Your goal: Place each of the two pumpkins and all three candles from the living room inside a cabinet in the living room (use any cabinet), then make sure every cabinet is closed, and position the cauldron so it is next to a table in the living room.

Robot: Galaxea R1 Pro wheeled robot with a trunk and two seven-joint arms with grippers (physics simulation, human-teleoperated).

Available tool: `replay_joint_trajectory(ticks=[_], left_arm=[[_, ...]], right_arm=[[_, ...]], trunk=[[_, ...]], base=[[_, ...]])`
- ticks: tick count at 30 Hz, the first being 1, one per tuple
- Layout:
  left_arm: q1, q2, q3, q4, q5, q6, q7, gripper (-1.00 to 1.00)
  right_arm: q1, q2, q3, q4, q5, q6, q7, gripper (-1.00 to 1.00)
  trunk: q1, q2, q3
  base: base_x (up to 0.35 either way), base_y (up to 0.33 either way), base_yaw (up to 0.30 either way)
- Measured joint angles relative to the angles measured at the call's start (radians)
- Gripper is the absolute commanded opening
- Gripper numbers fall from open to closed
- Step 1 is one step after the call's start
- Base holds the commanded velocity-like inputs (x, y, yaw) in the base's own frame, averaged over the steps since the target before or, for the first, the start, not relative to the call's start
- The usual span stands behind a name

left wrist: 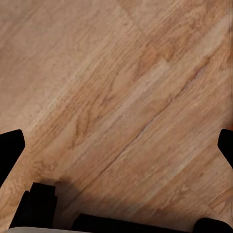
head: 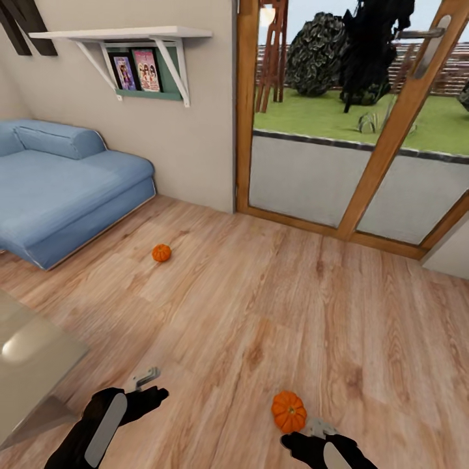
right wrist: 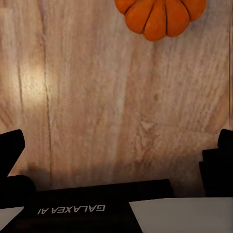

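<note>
Two orange ribbed pumpkins lie on the wood floor. The near pumpkin (head: pixel 288 411) (right wrist: pixel 160 17) sits just ahead of my right gripper (head: pixel 318 428) (right wrist: pixel 116 145), which is open and hangs above the floor a little short of it. The far pumpkin (head: pixel 161 253) rests near the sofa's front corner. My left gripper (head: pixel 147 378) (left wrist: pixel 116 145) is open over bare planks, holding nothing. The candles, the cabinet and the cauldron are out of view.
A blue sofa (head: pixel 58 189) stands at the left against the wall, under a white shelf (head: pixel 124 34) with pictures. A glass table corner (head: pixel 32 365) juts in at the lower left. A wood-framed glass door (head: pixel 352 130) closes off the far side.
</note>
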Motion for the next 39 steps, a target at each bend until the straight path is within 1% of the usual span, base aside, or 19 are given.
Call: replay_joint_trajectory(ticks=[9,14,21,24,26,27,28,30,31,32,33,34,36,38,39], left_arm=[[0.0,0.0,0.0,0.0,0.0,-0.002,0.0,1.0],[0.0,0.001,-0.002,0.0,0.0,-0.036,0.0,1.0],[0.0,-0.001,-0.004,0.0,0.001,-0.042,-0.001,1.0],[0.0,-0.002,-0.002,-0.005,0.002,-0.041,-0.001,1.0],[0.0,-0.003,-0.001,-0.012,0.003,-0.038,-0.001,1.0],[0.0,-0.003,-0.001,-0.015,0.003,-0.035,0.0,1.0],[0.0,-0.004,0.0,-0.026,0.003,-0.032,0.0,1.0],[0.0,-0.005,0.0,-0.052,0.004,-0.028,0.0,1.0],[0.0,-0.005,-0.001,-0.06,0.004,-0.028,0.0,1.0],[0.0,-0.005,-0.001,-0.074,0.004,-0.027,0.0,1.0],[0.0,-0.005,-0.001,-0.089,0.005,-0.025,0.0,1.0],[0.0,-0.005,-0.001,-0.095,0.004,-0.022,0.0,1.0],[0.0,-0.006,-0.002,-0.102,0.005,-0.018,0.0,1.0],[0.0,-0.006,-0.002,-0.105,0.006,-0.016,0.0,1.0],[0.0,-0.007,-0.002,-0.107,0.006,-0.015,0.0,1.0]], right_arm=[[0.0,0.0,0.0,0.0,0.0,0.0,0.0,1.0],[0.0,0.0,0.0,0.0,0.0,0.0,0.002,1.0],[0.0,-0.002,-0.006,0.0,-0.001,-0.001,0.003,1.0],[0.0,-0.009,-0.012,0.001,-0.004,-0.004,0.004,1.0],[0.0,-0.019,-0.024,0.003,-0.006,-0.025,0.006,1.0],[0.0,-0.032,-0.035,0.004,-0.008,-0.04,0.006,1.0],[0.0,-0.059,-0.051,0.004,-0.009,-0.057,0.008,1.0],[0.0,-0.099,-0.073,0.005,-0.014,-0.07,0.028,1.0],[0.0,-0.109,-0.078,0.005,-0.015,-0.072,0.039,1.0],[0.0,-0.126,-0.088,0.007,-0.016,-0.075,0.065,1.0],[0.0,-0.146,-0.106,0.02,-0.02,-0.079,0.111,1.0],[0.0,-0.156,-0.121,0.036,-0.024,-0.081,0.146,1.0],[0.0,-0.166,-0.162,0.077,-0.024,-0.092,0.213,1.0],[0.0,-0.169,-0.198,0.108,-0.021,-0.121,0.259,1.0],[0.0,-0.17,-0.208,0.118,-0.02,-0.138,0.272,1.0]], trunk=[[0.0,0.0,0.0],[0.0,0.0,0.0],[0.0,0.0,0.0],[0.0,0.0,0.0],[0.0,0.0,0.0],[0.0,0.0,0.0],[0.0,0.0,0.0],[0.0,0.0,0.0],[0.0,0.0,0.0],[0.0,0.0,0.0],[0.004,-0.007,-0.003],[0.008,-0.014,-0.006],[0.015,-0.028,-0.012],[0.023,-0.042,-0.019],[0.027,-0.049,-0.022]], base=[[0.139,-0.112,0.0],[0.17,0.055,0.0],[0.032,0.008,0.0],[0.0,0.0,0.0],[0.0,0.0,0.0],[0.0,0.0,0.0],[0.0,0.0,0.0],[0.0,0.0,0.0],[0.0,0.0,0.0],[0.0,0.0,0.0],[0.0,0.0,0.0],[0.0,0.0,0.0],[0.0,0.0,0.0],[0.0,0.0,0.0],[0.0,0.0,0.0]])
